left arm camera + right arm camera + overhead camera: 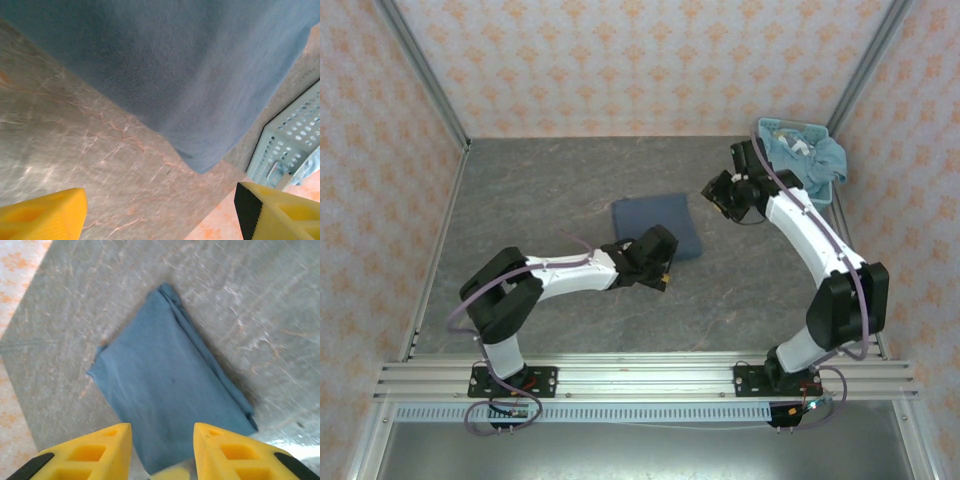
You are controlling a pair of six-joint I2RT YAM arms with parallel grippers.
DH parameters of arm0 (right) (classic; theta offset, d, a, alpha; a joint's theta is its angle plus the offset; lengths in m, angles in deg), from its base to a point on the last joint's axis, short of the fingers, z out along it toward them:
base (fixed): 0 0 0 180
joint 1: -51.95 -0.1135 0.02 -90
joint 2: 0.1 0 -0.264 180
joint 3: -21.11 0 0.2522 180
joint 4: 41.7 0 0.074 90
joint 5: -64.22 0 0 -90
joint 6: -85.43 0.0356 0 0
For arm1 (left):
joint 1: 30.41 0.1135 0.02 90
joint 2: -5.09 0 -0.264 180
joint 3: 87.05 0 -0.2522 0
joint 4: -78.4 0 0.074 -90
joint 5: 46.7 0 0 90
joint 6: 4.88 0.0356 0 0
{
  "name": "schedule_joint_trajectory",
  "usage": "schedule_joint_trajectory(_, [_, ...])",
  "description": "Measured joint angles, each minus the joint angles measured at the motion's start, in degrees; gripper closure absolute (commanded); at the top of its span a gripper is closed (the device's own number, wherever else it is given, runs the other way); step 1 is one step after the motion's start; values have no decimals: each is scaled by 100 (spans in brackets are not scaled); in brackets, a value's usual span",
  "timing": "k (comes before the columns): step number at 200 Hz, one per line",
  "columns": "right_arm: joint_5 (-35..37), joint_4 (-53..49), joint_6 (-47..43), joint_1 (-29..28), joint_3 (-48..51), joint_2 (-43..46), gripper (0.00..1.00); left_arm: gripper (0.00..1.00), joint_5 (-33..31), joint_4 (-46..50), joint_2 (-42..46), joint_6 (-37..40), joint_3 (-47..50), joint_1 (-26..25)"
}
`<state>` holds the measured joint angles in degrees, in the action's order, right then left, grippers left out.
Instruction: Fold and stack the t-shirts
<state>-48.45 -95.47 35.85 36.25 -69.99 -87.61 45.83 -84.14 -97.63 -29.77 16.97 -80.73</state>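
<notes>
Judging the dark folded t-shirt (657, 225) done; left gripper (157, 210) and right gripper (162, 440) both stand spread, empty. Next: shift the folded t-shirt to the left on the table with the left gripper.

- The folded shirt (658, 226) is showing a plain dark slate-blue.
- The table (540, 190) is showing grey with pale marble veins.
- The walls (640, 60) are wearing cream with an orange flower pattern.
- The basket (292, 132) is showing light blue, and the shirts (820, 158) in it a lighter blue-teal.
- The left claw (157, 200) and right claw (161, 432) are showing yellow with black pads (246, 205).
- The arms (560, 272) are showing white with black joints.
</notes>
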Motion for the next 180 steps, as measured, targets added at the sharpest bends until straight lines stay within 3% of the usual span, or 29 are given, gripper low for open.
schedule_joint_trajectory(61, [-24,-216,-2,0,684,833,63,44,-675,-566,-662,-116,-170,-20])
schedule_joint_trajectory(93, [-87,-223,0,2,837,1071,63,71,-776,-595,-1040,-116,-422,79])
schedule_joint_trajectory(125, [-131,-247,7,2,984,1137,63,89,-844,-570,-1119,-116,-457,275])
schedule_joint_trajectory(158, [-131,-264,24,2,1003,1224,63,94,-859,-573,-1119,-116,-450,787])
schedule_joint_trajectory(180, [-131,-278,31,2,1012,1327,63,95,-841,-575,-1025,-101,-315,1412])
